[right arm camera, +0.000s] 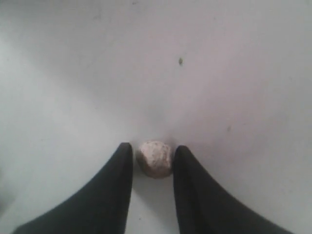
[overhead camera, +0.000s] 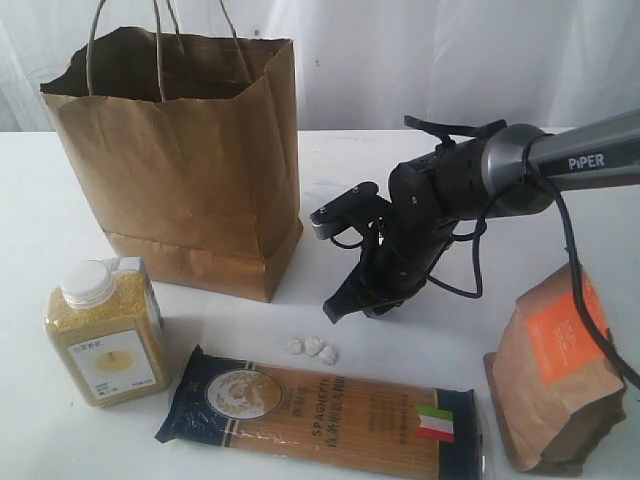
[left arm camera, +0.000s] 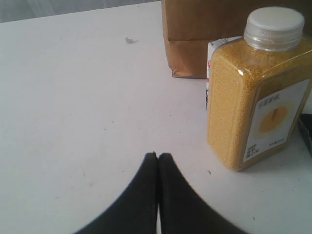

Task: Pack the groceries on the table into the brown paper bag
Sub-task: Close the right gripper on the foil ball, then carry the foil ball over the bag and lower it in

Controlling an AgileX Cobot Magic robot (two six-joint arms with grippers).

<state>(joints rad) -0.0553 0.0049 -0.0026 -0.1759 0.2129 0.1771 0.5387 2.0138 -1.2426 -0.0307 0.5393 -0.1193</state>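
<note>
Setting: a white tabletop (overhead camera: 30,250) with faint smudges is seen before a pale curtain backdrop (overhead camera: 400,60).
Far left, rear: a tall creased brown paper bag (overhead camera: 190,160) stands upright with its mouth open and cord handles raised. Its contents cannot be seen.
Left gripper (left arm camera: 157,156): shown only in its wrist view, clenched on nothing, well above bare table near the bottle.
Left, front: a yellow-grain bottle (overhead camera: 105,335) with a white cap stands upright in front of the bag. A small white carton (left arm camera: 222,46) is tucked between bottle and bag.
Centre, front: a blue-ended spaghetti packet (overhead camera: 330,410) lies flat. Three small pale lumps (overhead camera: 311,347) lie just beyond it.
Right of centre: the right gripper (right arm camera: 152,148) is angled down at the table. A single pale speckled lump (right arm camera: 155,158) lies between its still-open jaws.
Far right: an orange-labelled brown pouch (overhead camera: 560,380) stands well apart from the bag.
Step in hand: judged to be the pick-up of one small lump. The bottle, carton, packet and pouch are not yet packed.
Next move: a grip and a lift are called for, then a carry leftward and up over the serrated rim, with release only once above the mouth. So small a lump could slip.
Writing: "SPAGHETTI" beside a small Italian flag is read on the packet. "PiPER" is read on the right arm (overhead camera: 590,160). The print on the bottle label and on the pouch's orange label is too small to read.
</note>
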